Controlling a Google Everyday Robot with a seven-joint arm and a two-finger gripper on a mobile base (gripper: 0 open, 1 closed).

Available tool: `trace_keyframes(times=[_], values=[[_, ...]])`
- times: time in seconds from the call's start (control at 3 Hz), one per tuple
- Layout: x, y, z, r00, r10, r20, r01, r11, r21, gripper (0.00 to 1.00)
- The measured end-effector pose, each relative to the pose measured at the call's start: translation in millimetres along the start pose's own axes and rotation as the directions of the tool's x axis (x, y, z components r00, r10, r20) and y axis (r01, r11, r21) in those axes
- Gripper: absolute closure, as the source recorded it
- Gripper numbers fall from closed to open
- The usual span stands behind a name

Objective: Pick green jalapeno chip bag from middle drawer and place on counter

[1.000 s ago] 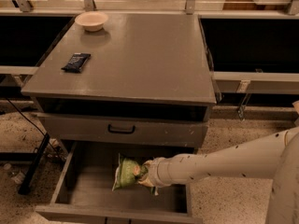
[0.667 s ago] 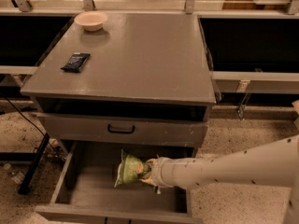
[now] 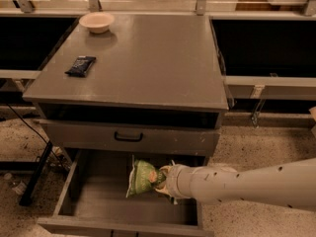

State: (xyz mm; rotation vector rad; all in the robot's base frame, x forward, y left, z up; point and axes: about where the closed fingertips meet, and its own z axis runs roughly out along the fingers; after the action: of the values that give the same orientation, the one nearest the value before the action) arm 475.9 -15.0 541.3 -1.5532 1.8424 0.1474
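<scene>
Gripper (image 3: 162, 180) fingers pinch the right edge of the crinkled green foil jalapeno chip bag (image 3: 142, 177), upright over the shallow grey middle drawer (image 3: 98, 201); the matte grey counter (image 3: 148, 58) lies above the drawer.

Crinkled foil bag (image 3: 142, 177) in fingers (image 3: 164, 172), over matte grey drawer (image 3: 98, 201).

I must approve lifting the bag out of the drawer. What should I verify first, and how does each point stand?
1. Gripper at the green jalapeno chip bag, inside the middle drawer: ok.
2. Firm hold on the bag: cannot tell.
3. Drawer pulled open: ok.
4. Way up past the upper drawer front: cannot tell.
5. Bare counter away from the black packet and bowl: ok.
</scene>
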Motion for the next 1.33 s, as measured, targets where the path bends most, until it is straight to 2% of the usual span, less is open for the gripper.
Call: trace_keyframes(times=[0.67,1.33], values=[[12,11,-50,0.998,-0.027,-0.053,0.028,0.9996,0.004,1.0],[13,4,-48,0.998,-0.011,-0.056,0.012,0.9999,0.012,1.0]])
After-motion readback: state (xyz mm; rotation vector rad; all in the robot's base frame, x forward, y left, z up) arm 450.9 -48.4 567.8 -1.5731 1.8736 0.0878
